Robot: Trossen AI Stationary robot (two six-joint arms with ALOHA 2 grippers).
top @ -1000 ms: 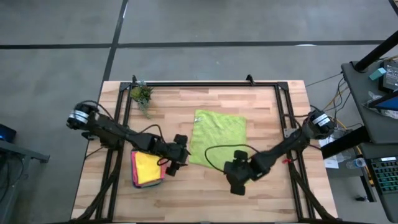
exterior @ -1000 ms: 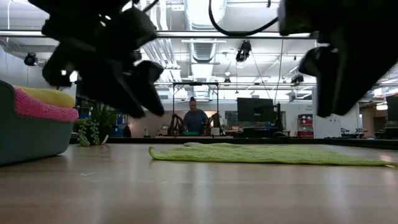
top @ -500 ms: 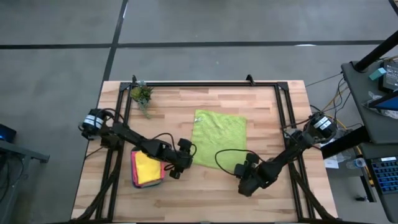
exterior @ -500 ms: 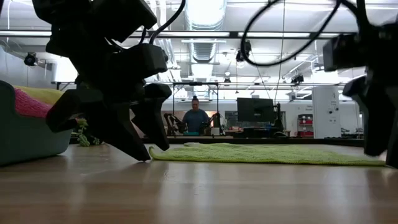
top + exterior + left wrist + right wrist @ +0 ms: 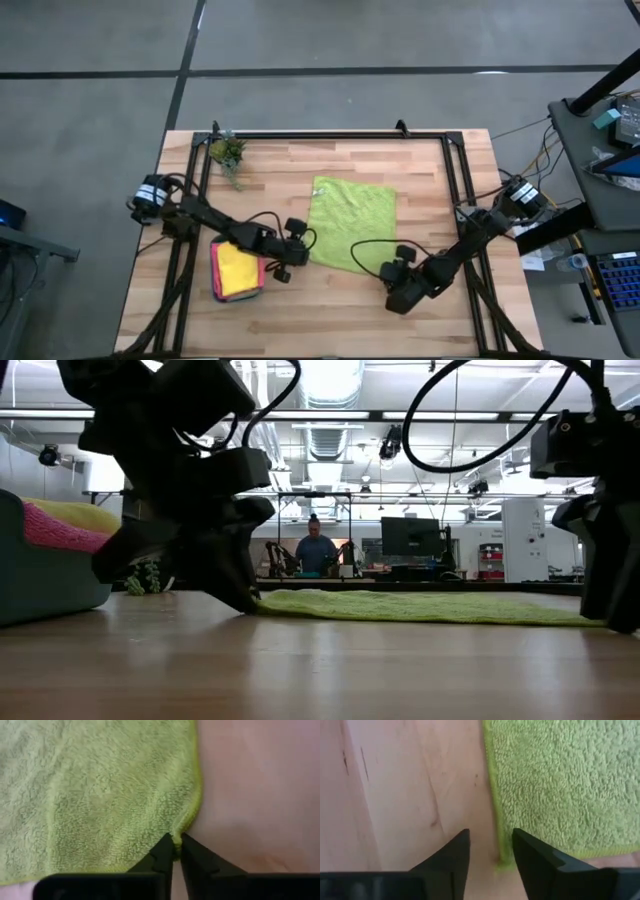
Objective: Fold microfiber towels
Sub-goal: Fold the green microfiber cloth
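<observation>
At centre frame of the high view, the lime green towel [image 5: 351,225] lies flat on the wooden table [image 5: 330,310]. Left gripper [image 5: 176,851] is clamped on its lower-left corner; right gripper [image 5: 491,851], fingers apart, straddles its lower-right corner. More towels [image 5: 234,268] sit folded at lower left.

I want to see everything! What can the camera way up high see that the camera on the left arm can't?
Only the high view shows the whole table, the little plant, the tray with folded cloths, and the right claw near the towel's other near corner. Only the left wrist view shows the left claw shut on the lime green towel, pinching its edge. Both show that towel lying flat.
</observation>
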